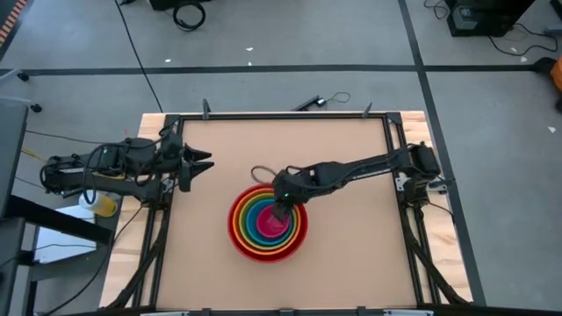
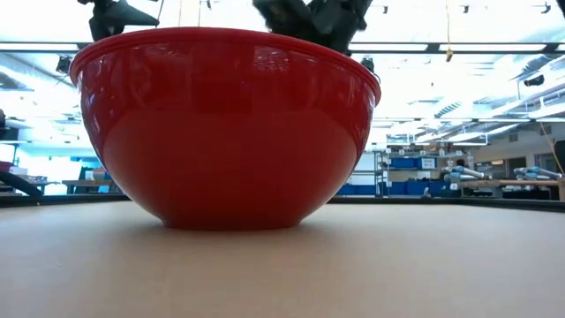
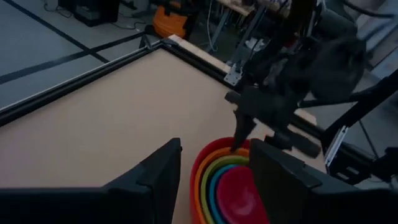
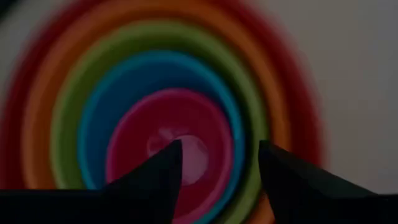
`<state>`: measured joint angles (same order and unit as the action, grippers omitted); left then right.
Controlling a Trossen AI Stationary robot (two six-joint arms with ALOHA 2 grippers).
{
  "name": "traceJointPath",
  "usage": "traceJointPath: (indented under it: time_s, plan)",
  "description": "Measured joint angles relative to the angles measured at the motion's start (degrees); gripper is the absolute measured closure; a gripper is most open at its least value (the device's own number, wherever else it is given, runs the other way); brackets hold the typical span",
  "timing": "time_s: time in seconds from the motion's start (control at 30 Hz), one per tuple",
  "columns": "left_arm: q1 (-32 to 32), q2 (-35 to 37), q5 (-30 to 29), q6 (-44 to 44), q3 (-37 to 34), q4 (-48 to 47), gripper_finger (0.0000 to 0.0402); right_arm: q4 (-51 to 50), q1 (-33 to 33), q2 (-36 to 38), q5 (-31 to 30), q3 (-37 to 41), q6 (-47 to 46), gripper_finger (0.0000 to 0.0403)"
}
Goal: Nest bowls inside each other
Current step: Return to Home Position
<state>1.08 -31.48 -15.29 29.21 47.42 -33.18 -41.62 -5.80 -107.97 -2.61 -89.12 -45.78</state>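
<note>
Five bowls sit nested in one stack on the table: red (image 1: 232, 230) outermost, then orange (image 4: 43, 93), lime green (image 4: 68, 106), blue (image 4: 99, 112) and pink (image 1: 270, 226) in the middle. The red bowl (image 2: 225, 132) rests on its base on the table. My right gripper (image 4: 219, 146) hangs open just above the pink bowl (image 4: 168, 124), pointing steeply down from the table's right side, with nothing between its fingers. My left gripper (image 1: 206, 162) stands open above the table's left edge, well clear of the stack (image 3: 230, 186).
A thin dark cable loop (image 1: 259, 171) hangs from my right wrist above the table. Black frame rails (image 1: 281, 115) run along the table's edges. Bare tabletop (image 1: 351, 254) lies around the stack on all sides.
</note>
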Motion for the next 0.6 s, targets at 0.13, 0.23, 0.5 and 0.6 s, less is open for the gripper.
traceJointPath:
  time_s: [0.13,0.23,0.5,0.6]
  plan:
    - [0.0,0.0,0.7,0.7,0.0,2.5,0.021,-0.8,0.1,6.4,-5.4,0.0,-0.1,0.0181]
    - [0.0,0.1,1.2,1.1,0.0,3.4,0.021,-2.1,0.1,12.0,-11.1,0.0,0.2,0.0185]
    - [-3.2,0.5,5.0,-6.5,0.0,9.6,0.021,-1.7,-0.5,25.6,-21.6,0.0,8.2,0.0206]
    - [-5.9,0.4,16.7,-10.3,0.0,18.3,0.021,2.6,-1.4,29.2,-21.5,0.0,11.5,0.0238]
